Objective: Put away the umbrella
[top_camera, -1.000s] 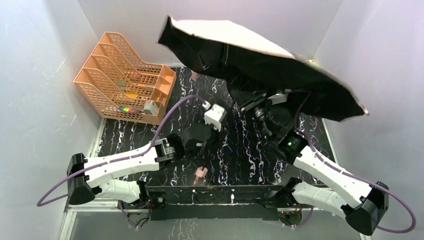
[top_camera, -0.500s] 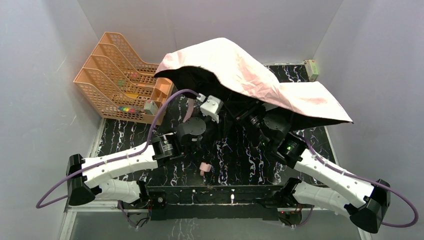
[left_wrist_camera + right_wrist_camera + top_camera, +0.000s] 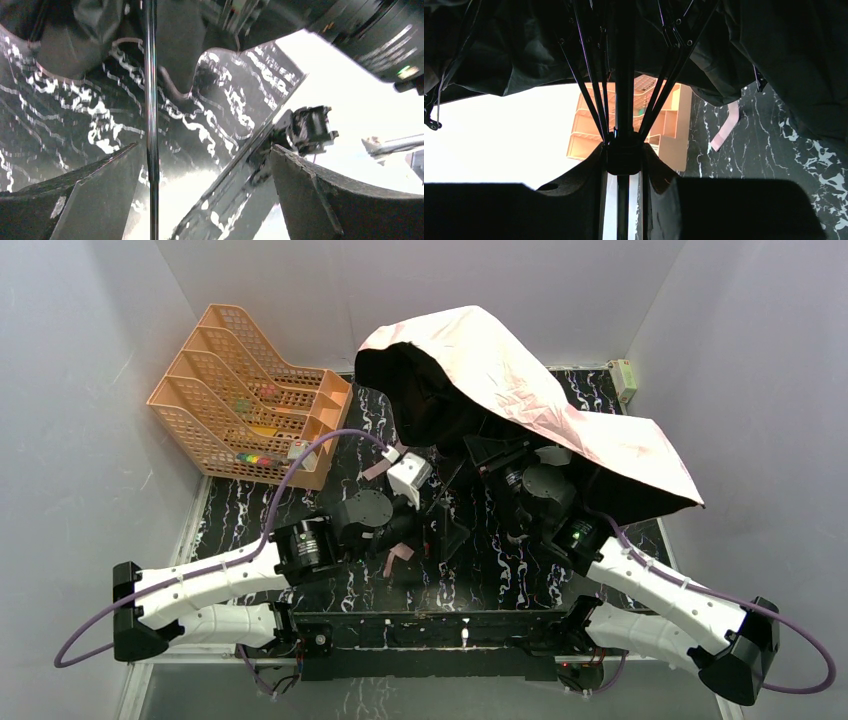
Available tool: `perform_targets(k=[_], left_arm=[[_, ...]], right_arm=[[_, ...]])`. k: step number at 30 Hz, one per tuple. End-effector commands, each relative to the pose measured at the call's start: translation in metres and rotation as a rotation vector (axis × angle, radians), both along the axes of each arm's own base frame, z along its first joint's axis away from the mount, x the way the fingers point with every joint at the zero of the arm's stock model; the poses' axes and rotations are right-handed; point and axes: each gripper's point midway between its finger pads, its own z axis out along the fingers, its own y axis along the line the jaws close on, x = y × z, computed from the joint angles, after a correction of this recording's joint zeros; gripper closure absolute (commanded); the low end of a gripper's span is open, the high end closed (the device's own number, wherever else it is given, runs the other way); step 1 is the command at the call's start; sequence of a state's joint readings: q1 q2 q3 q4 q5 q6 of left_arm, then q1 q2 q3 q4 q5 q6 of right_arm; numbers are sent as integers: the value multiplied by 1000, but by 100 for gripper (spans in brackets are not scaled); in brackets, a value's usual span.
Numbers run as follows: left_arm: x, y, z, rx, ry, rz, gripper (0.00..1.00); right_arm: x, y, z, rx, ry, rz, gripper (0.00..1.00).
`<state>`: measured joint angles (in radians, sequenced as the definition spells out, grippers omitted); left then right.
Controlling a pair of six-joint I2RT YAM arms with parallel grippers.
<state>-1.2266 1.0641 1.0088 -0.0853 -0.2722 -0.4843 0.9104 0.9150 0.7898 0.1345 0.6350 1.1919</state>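
Observation:
The umbrella [image 3: 520, 390] hangs half collapsed over the back right of the table, pale pink on top and black underneath. Its ribs [image 3: 591, 90] and black runner [image 3: 624, 152] fill the right wrist view. My right gripper [image 3: 624, 156] is shut on that runner, and in the top view the canopy mostly hides it. The bright metal shaft [image 3: 150, 125] runs toward the small pink handle [image 3: 398, 557] near the table's front. My left gripper [image 3: 204, 147] is open around the shaft; the shaft passes close to the left finger [image 3: 100, 195], and whether they touch does not show.
An orange mesh file rack [image 3: 250, 400] stands at the back left, also seen past the ribs as the rack [image 3: 644, 117]. A small beige box [image 3: 622, 378] sits on the back right corner. A pink strap [image 3: 726, 127] hangs from the canopy's edge over the black marbled table [image 3: 250, 510].
The canopy has dropped from spread open to half folded, pink side up. My left gripper has opened off the shaft and the left arm has drawn back toward the front.

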Motion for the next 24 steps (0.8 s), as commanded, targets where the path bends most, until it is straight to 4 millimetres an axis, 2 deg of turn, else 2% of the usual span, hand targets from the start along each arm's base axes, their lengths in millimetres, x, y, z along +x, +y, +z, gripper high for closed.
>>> perform_targets(k=[1, 5, 9, 11, 16, 24], left_arm=[[-20, 26, -26, 103, 89, -18, 2], [-24, 48, -34, 184, 100, 0, 2], [-29, 57, -32, 215, 113, -14, 2], [-33, 59, -35, 225, 126, -29, 7], [-40, 61, -48, 238, 161, -45, 27], [-43, 68, -55, 245, 168, -50, 32]], right_arm=[[6, -13, 45, 73, -89, -73, 100], [5, -12, 38, 55, -75, -63, 100], [5, -12, 34, 51, -69, -61, 100], [6, -12, 33, 52, -68, -63, 100], [6, -11, 35, 50, -66, -64, 100], [5, -12, 30, 49, -47, -64, 100]])
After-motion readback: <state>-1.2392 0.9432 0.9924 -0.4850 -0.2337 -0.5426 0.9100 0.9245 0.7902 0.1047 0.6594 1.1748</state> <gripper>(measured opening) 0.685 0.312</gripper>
